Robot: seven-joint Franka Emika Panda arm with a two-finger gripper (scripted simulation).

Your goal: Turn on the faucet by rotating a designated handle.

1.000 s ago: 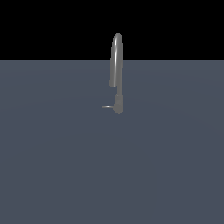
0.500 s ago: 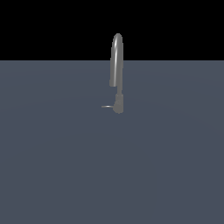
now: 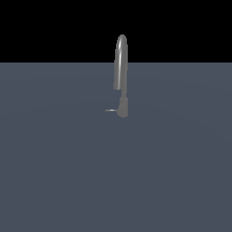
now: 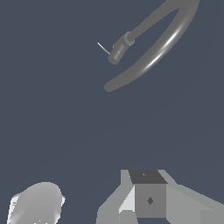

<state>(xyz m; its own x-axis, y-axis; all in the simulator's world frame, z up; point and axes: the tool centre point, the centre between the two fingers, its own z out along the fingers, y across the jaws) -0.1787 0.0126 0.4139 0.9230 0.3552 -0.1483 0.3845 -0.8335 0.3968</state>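
The handle (image 3: 110,110) was a thin grey rod that stuck out level from the faucet's base toward the exterior view's left, near the middle of the scene. Just to its right stood the faucet (image 3: 121,72), its short thick cylindrical base resting on the flat slate-grey surface (image 3: 116,181) and its slim neck rising straight up into a high arch whose top crossed into the black band behind. From that camera the arch was seen almost edge-on, so the spout's outlet hung just beside the neck, above the base. Nothing touched the handle or the faucet there, and no part of the arm showed in that view.

In the wrist view the handle (image 4: 103,48) appeared as a fine pin jutting from the base, with the faucet (image 4: 162,41) sweeping in a wide curve beside it. Both lay well apart from the gripper (image 4: 92,205), of which only the rounded pale end of the hand's body and the blocky grey fingers (image 4: 146,199) entered the picture. The fingers stood together at the tips, holding nothing.
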